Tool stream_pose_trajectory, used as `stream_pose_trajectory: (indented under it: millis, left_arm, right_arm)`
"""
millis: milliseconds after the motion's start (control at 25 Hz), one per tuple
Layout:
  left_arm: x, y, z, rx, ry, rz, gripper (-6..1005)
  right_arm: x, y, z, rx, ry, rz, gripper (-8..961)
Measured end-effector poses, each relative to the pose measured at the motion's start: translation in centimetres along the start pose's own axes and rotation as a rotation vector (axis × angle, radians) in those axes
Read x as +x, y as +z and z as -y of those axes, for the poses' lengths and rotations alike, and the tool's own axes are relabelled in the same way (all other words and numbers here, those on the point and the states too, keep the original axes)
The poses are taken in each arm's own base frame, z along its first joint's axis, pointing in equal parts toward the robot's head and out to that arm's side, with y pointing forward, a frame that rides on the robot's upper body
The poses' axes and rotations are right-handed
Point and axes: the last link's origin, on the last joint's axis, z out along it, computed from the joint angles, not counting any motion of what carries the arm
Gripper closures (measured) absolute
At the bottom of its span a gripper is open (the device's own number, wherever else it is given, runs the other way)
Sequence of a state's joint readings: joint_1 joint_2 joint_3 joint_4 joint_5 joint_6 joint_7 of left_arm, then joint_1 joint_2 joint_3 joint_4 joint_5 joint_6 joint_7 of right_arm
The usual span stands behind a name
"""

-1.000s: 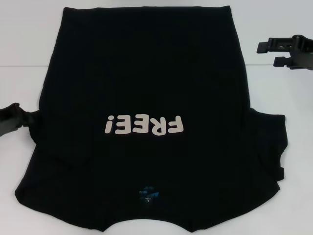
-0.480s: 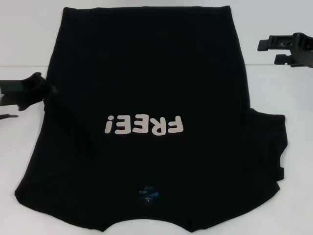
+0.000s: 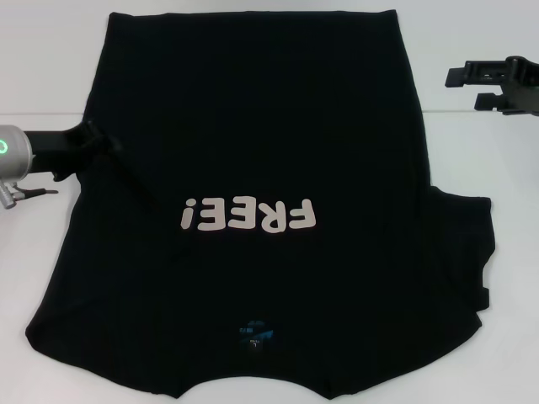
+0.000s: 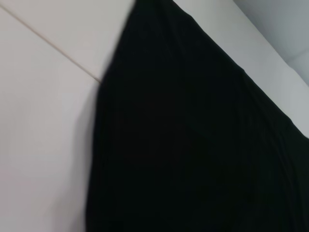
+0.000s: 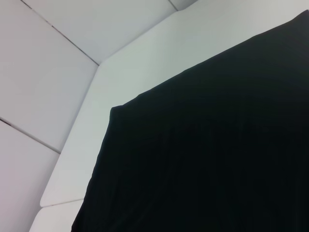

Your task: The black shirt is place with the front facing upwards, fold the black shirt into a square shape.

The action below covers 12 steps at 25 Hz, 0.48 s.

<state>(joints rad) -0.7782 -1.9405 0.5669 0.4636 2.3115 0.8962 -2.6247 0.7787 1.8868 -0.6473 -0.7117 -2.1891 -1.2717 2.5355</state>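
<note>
Nearest to the robot lies the collar end of the black shirt (image 3: 253, 227), with its small blue neck label (image 3: 255, 333) close to the near edge of the white table (image 3: 488, 151). The shirt is spread flat, front side up, so the pale "FREE!" lettering (image 3: 250, 216) reads upside down from the head view. On the robot's right side the sleeve (image 3: 472, 244) is spread out on the table. On the left side no sleeve sticks out, so I judge it is already folded in over the body of the shirt, though black on black makes the fold hard to see.

A little farther, the left gripper (image 3: 109, 150) is at the left edge of the shirt, about level with the lettering. Something dark and thin runs from it slantwise over the cloth toward the letters; I cannot tell if this is a finger, a raised fold or a shadow, and I cannot tell if its fingers are apart or together. It is probably there because the left side fold is the step in hand.

Farther away, the right gripper (image 3: 476, 87) hovers beside the right edge of the shirt, clear of the cloth, with its two fingers apart. It seems to wait for the right sleeve.

At the far end the hem (image 3: 253, 13) lies straight.
</note>
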Motion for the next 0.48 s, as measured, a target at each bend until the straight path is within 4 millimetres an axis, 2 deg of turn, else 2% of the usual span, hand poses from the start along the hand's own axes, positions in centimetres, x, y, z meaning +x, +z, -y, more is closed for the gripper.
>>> stream_pose_trajectory:
  millis: [80, 200, 400, 480]
  left_arm:
    - [-0.3, -0.1, -0.4, -0.022, 0.034, 0.028, 968]
    - [-0.6, -0.8, -0.9, -0.070, 0.099, 0.080, 758]
    - [-1.4, -3.5, 0.6, -0.132, 0.220, 0.144, 559]
    - [-2.5, -5.1, 1.1, -0.212, 0.327, 0.177, 478]
  right_arm:
    - [0.0, 0.0, 0.0, 0.003, 0.000, 0.002, 97]
    - [0.0, 0.0, 0.1, 0.005, 0.000, 0.003, 101]
    - [0.2, -0.3, 0.3, 0.011, -0.010, -0.025, 121]
    - [0.5, -0.8, 0.5, 0.025, -0.028, -0.064, 129]
